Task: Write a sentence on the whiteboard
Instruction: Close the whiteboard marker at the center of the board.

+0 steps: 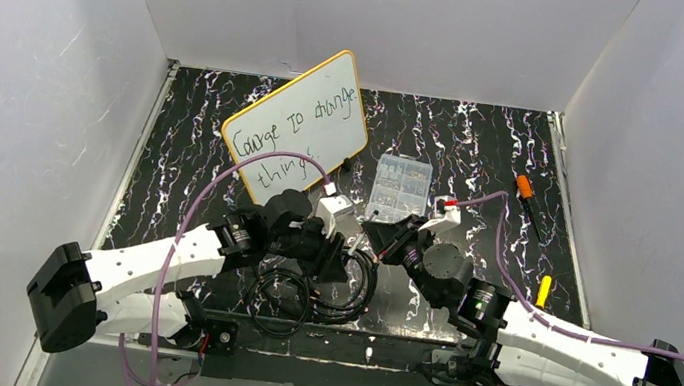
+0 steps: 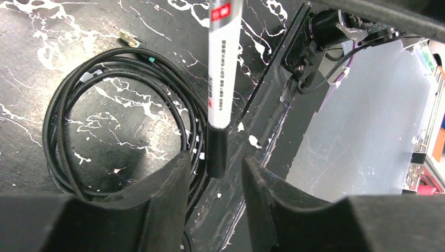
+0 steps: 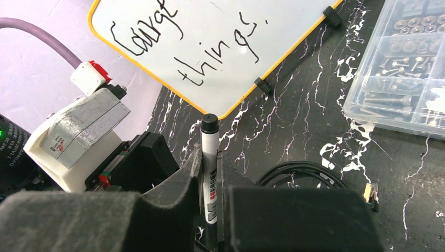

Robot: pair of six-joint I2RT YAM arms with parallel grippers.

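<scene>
The whiteboard [image 1: 297,121] with its yellow-orange rim leans tilted at the back left, and also shows in the right wrist view [image 3: 225,52]. The sentence [image 1: 291,130] reads "Courage to change things" in two lines; its lower part [image 3: 220,55] is in the right wrist view. My right gripper [image 3: 210,157] is shut on a white marker [image 3: 210,178], black end up. My left gripper [image 2: 215,160] is open. The marker's other black end [image 2: 216,152] hangs between its fingers with a gap on each side. Both grippers meet at the table's near middle [image 1: 358,241].
A clear parts box [image 1: 400,186] with screws lies right of the board, seen also from the right wrist [image 3: 404,68]. A coiled black cable [image 1: 304,294] lies under the grippers. An orange-handled tool [image 1: 527,201] and a yellow item [image 1: 543,290] lie at the right.
</scene>
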